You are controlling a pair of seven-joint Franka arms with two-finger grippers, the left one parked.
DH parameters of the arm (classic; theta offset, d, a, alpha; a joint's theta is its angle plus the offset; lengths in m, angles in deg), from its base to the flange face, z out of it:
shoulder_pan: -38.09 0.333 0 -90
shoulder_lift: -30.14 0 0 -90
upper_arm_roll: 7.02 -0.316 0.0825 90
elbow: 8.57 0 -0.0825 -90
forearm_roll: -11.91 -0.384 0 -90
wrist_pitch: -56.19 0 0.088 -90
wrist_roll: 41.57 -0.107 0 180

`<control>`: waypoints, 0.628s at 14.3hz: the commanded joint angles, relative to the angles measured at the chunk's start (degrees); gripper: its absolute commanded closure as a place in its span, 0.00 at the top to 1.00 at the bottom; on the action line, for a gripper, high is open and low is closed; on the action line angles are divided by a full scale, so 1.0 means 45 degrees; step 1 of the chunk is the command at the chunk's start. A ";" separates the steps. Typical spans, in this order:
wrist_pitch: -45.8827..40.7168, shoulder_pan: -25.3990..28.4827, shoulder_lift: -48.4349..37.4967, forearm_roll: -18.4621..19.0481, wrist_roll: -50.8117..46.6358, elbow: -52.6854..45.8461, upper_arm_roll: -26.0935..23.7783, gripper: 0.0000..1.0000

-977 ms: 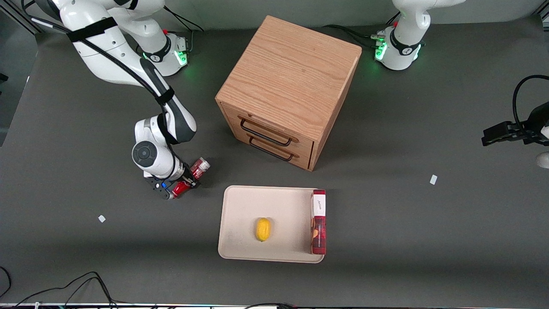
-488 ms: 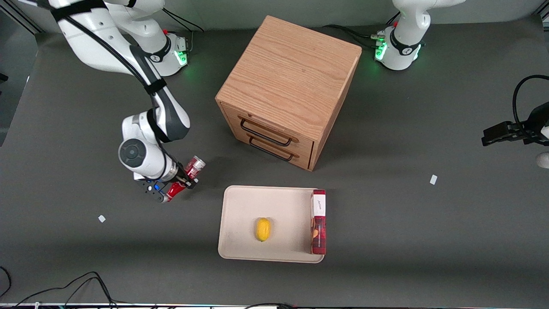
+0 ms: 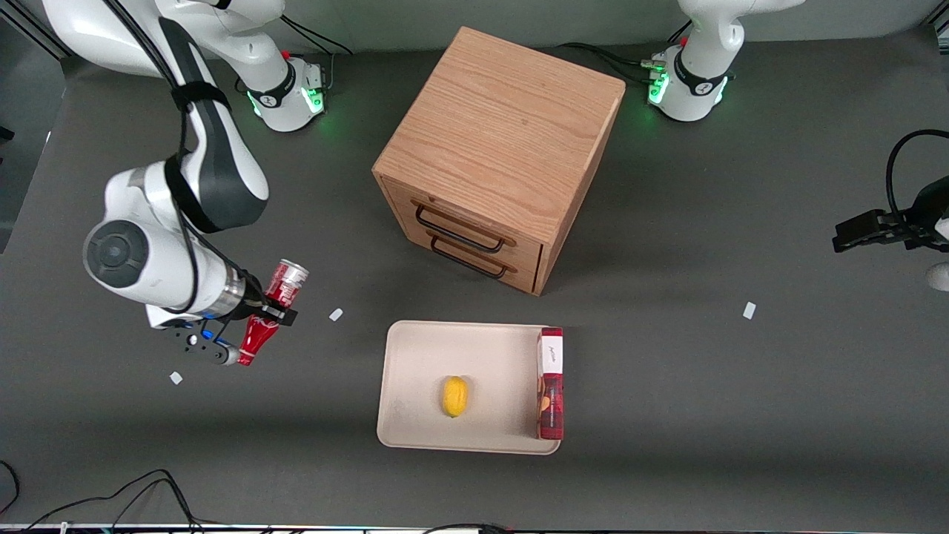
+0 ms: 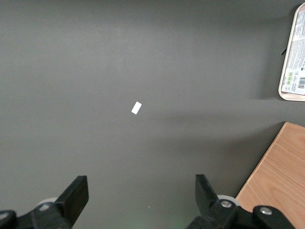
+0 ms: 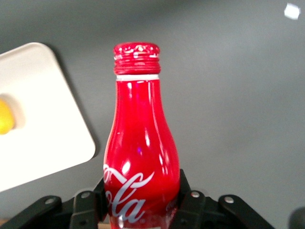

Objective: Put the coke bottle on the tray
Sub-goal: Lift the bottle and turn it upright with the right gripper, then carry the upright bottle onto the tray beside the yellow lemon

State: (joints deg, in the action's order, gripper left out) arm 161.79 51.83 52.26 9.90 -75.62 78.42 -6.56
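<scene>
My right gripper (image 3: 267,311) is shut on the red coke bottle (image 3: 268,311) and holds it lifted above the table, lying tilted, with its silvery base toward the cabinet and its capped neck toward the front camera. In the right wrist view the coke bottle (image 5: 140,157) stands between my black fingers (image 5: 188,200), which press on its body. The beige tray (image 3: 422,371) lies flat on the table, toward the parked arm's end from the gripper, apart from the bottle. A corner of the tray (image 5: 43,119) shows in the right wrist view.
A yellow lemon (image 3: 455,396) lies in the tray, and a red rectangular box (image 3: 550,383) lies along its rim. The wooden drawer cabinet (image 3: 497,156) stands farther from the front camera than the tray. Small white scraps (image 3: 336,314) lie on the dark table.
My right gripper has risen off the table with the coke bottle in it and moved toward the working arm's end. A white scrap shows where the bottle lay.
</scene>
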 commanded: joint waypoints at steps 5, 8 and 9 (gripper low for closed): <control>-0.1260 0.0286 0.3379 0.0095 0.4000 -0.6084 -0.0200 0.00; 0.0337 0.0559 0.4787 0.0076 0.4498 -0.7163 -0.0510 0.00; 0.1021 0.0599 0.5100 0.0076 0.4498 -0.7164 -0.0667 0.00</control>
State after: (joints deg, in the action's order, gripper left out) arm 163.50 53.84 69.80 9.90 -57.03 52.41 -8.30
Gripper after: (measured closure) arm 0.454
